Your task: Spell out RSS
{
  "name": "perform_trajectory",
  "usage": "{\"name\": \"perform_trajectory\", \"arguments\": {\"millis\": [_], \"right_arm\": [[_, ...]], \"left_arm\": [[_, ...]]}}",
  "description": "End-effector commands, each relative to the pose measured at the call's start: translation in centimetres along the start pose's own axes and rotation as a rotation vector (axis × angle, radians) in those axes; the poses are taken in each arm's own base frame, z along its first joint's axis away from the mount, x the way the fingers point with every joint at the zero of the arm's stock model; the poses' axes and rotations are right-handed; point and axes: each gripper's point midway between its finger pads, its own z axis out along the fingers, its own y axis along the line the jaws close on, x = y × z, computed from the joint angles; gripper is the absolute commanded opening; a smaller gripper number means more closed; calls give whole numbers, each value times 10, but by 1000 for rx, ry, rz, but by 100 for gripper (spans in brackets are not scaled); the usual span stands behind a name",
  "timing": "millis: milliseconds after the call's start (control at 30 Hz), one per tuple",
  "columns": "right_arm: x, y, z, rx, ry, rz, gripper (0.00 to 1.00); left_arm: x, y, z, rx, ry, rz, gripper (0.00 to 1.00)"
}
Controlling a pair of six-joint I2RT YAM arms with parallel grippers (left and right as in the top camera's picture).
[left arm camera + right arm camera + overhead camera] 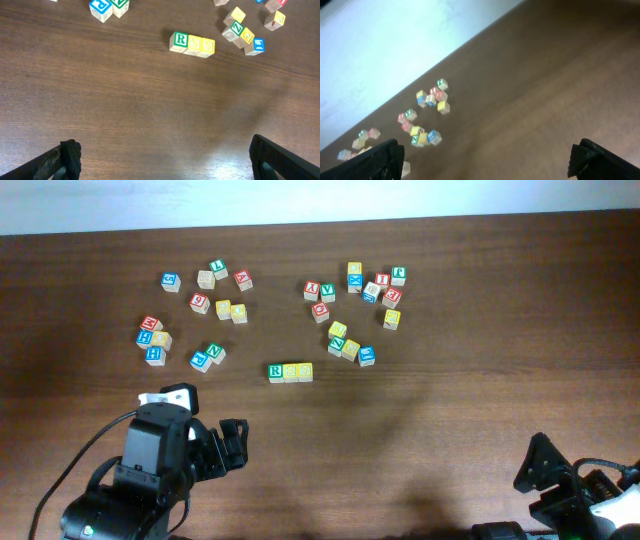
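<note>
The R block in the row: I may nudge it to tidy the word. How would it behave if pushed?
The R block looks like a rigid wooden cube, so it would probably slide flat on the table rather than roll or tip. It appears to touch the neighbouring S block, so pushing toward that would likely shift both.

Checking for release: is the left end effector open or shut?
Open: left end effector fingers sit far apart in the wrist view's lower corners, nothing held between them.
</note>
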Motion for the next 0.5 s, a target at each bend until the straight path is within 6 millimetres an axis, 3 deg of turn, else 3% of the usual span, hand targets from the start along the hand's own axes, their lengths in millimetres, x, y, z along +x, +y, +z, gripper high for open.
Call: {"name": "perform_trajectory", "arguments": {"millis": [0,100,467], "right_arm": [[5,5,18,-46,-43,-131,98],[17,33,42,-216,-92,-291,98],[39,35,100,-302,-279,-306,98]], "left_arm": [[1,3,2,-14,-1,-11,99],[1,3,2,-14,-1,-11,99],[1,3,2,-14,-1,-11,99]]}}
